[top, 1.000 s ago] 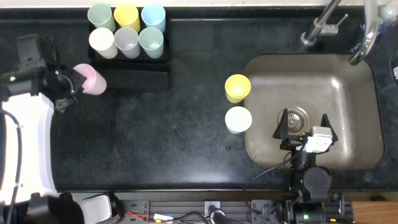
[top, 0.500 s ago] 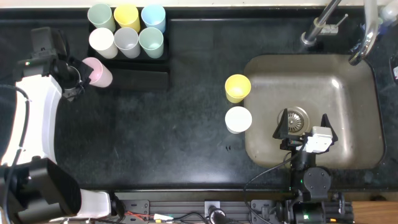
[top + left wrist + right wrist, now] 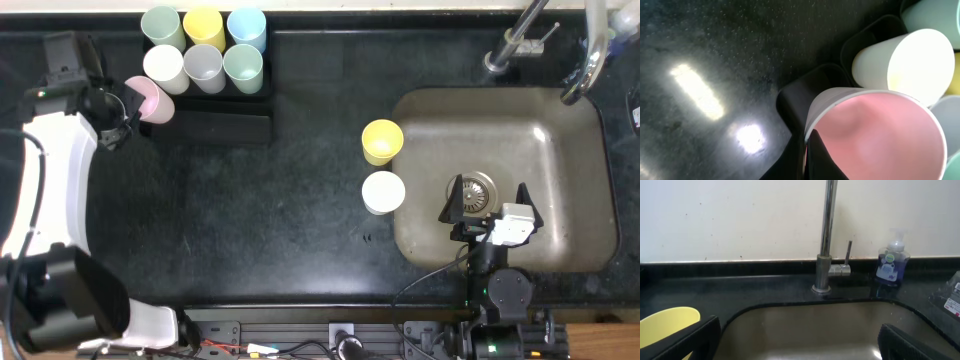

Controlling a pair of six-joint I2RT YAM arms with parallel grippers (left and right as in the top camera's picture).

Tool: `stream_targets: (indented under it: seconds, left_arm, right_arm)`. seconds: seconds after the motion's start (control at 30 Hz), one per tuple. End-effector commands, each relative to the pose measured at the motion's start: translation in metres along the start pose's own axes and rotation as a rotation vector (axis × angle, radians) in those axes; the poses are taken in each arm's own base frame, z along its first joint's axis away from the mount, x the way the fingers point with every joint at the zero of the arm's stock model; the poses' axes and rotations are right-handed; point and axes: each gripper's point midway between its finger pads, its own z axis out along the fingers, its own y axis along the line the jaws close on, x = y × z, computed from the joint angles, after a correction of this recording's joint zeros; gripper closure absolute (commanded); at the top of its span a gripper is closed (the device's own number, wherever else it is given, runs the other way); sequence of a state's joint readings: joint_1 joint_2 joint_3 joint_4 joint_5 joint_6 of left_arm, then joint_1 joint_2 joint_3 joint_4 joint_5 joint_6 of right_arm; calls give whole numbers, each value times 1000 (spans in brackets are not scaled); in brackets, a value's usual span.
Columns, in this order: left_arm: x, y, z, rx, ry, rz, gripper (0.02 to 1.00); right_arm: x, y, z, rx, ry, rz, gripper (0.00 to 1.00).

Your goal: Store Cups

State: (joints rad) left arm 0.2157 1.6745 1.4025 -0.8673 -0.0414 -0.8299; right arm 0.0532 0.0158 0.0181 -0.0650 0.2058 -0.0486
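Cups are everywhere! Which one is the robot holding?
The pink cup, gripped by the left gripper beside the rack. The rest stand free in the rack or next to the sink.

No legible text showing in any view, soap bottle (image 3: 893, 262) carrying a label, its print proving too small to read, packet (image 3: 952, 300) on the counter bearing dark and red printed marks, likewise reading as illegible.

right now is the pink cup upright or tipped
Upright: the pink cup is held by the left gripper, its open mouth facing the wrist camera.
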Motion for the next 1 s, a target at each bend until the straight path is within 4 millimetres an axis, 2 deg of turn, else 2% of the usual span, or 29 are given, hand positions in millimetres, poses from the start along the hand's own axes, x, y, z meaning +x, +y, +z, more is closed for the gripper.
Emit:
stream_targets:
  seconds: [0.03,0.17,0.27,0.47,0.6,0.83,1.0]
  left_arm:
    - [-12,-12,9,-6,-15,-11,982]
    - [-20,-21,12,2,-21,-8,982]
    - [-20,-21,16,-12,-20,-6,982]
    - [-3,7,14,-137,38,12,982]
    - [3,17,12,-176,61,19,982]
    - [-2,11,16,-155,42,15,982]
    - [-2,2,28,-140,34,22,982]
  right_arm:
    - [3,1,0,-4,-1,0,3]
    - [3,1,0,-4,-1,0,5]
    - [3,1,0,-4,-1,0,3]
    - [3,1,0,-4,-1,0,3]
    - [3,1,0,-4,-1,0,5]
    - [3,1,0,-4,-1,0,3]
    - [3,1,0,-4,-1,0,5]
